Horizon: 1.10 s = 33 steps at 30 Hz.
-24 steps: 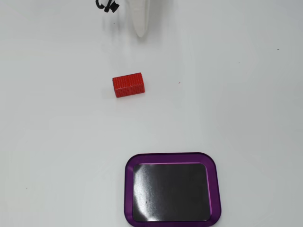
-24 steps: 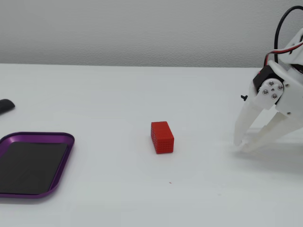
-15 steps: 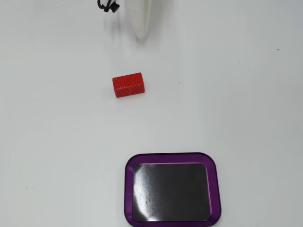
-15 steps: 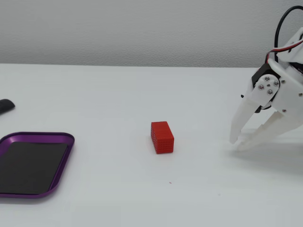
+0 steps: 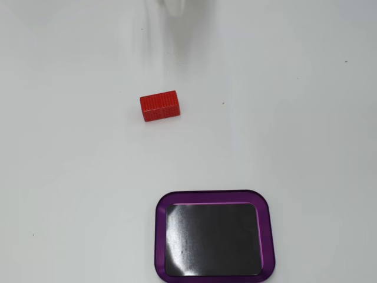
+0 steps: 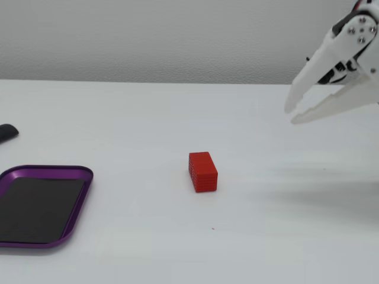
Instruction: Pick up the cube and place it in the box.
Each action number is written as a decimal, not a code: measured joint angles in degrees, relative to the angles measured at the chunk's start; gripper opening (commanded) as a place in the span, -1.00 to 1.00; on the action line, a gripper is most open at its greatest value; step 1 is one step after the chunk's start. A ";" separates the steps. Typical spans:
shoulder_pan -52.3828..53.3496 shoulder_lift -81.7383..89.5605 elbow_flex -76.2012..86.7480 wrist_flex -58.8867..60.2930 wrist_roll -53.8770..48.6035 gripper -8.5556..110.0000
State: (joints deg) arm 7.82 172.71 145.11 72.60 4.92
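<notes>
Below and well apart from the claw (image 6: 291, 116), fingers slightly apart, empty: cube (image 6: 202, 171), likely light, rigid, textured; grip its long sides.

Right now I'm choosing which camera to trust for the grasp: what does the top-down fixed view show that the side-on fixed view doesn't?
Only the top-down fixed view shows the box complete, all four rim sides around its black floor. Only the side-on fixed view shows the gripper, jaws slightly parted, raised above the table to the right of the cube, plus a dark object at the left edge and the back wall. Both show the red cube lying apart from the empty box.
</notes>
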 measured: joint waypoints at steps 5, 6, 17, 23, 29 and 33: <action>-0.18 -24.70 -17.67 0.18 0.09 -0.86; -0.26 -29.18 -20.74 0.18 0.09 -0.86; 0.53 -73.65 -42.63 0.00 -17.31 -0.52; 0.62 -83.85 -46.76 -0.18 -22.85 -0.37; 0.62 -85.43 -46.93 -3.43 -25.40 -0.37; 3.52 -85.43 -46.93 -7.91 -26.63 -0.37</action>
State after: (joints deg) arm 11.34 87.28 98.17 64.69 -21.71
